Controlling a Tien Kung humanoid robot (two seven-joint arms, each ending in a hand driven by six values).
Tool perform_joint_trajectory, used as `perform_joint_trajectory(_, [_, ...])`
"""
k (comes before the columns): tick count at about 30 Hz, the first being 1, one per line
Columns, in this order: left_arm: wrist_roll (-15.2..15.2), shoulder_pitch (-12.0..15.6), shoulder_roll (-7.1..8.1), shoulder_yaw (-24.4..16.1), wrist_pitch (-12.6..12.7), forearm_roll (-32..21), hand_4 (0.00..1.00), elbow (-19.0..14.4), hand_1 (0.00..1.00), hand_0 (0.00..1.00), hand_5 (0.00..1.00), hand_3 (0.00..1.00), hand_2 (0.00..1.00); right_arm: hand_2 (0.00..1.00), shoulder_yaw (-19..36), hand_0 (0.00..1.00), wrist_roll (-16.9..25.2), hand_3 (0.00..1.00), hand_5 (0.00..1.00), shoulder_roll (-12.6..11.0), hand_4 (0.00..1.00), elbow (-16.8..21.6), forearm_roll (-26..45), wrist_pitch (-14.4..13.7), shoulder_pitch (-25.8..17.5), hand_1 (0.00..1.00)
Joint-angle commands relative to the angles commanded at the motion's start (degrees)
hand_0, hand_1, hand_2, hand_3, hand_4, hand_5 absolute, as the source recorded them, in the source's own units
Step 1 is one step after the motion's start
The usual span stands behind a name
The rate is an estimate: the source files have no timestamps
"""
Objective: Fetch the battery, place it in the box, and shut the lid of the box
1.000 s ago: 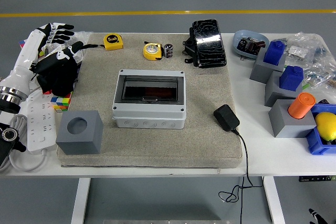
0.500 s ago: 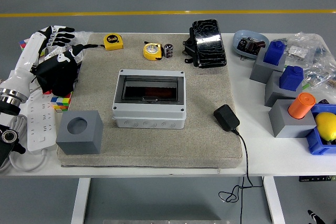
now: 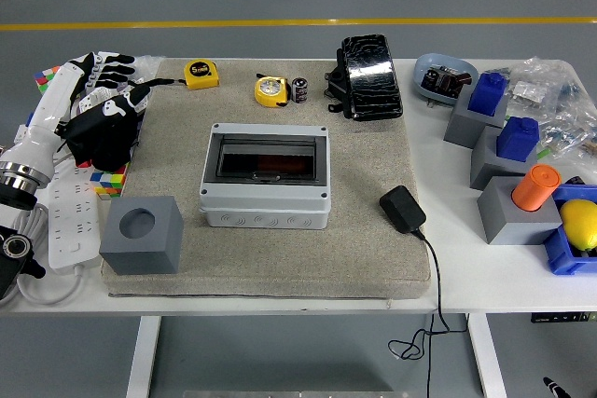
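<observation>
Left robot hand [image 3: 101,90] at mat's [image 3: 373,258] left edge, battery [image 3: 299,89] far side

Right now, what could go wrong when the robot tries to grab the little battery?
The battery stands touching a yellow tape measure, with a black device close on its other side, so big fingers might bump those or tip it over. The left hand is far off at the mat's left edge, with another yellow tape measure along the way.

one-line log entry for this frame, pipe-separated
left hand: open, far-left of mat, holding nothing | battery: untouched, beside yellow tape measure | box: lid on | right hand: out of view
</observation>
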Motion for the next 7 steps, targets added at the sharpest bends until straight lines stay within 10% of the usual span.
perform_joint_trajectory(7, [-0.56, -0.29, 2.14, 1.75, -0.29, -0.77, 0.998, 0.14, 0.660, 0.602, 0.908, 0.717, 0.686, 0.674, -2.89, 0.662, -1.01, 0.556, 0.474, -1.39, 0.959, -0.17, 1.09, -0.05, 0.08, 0.668])
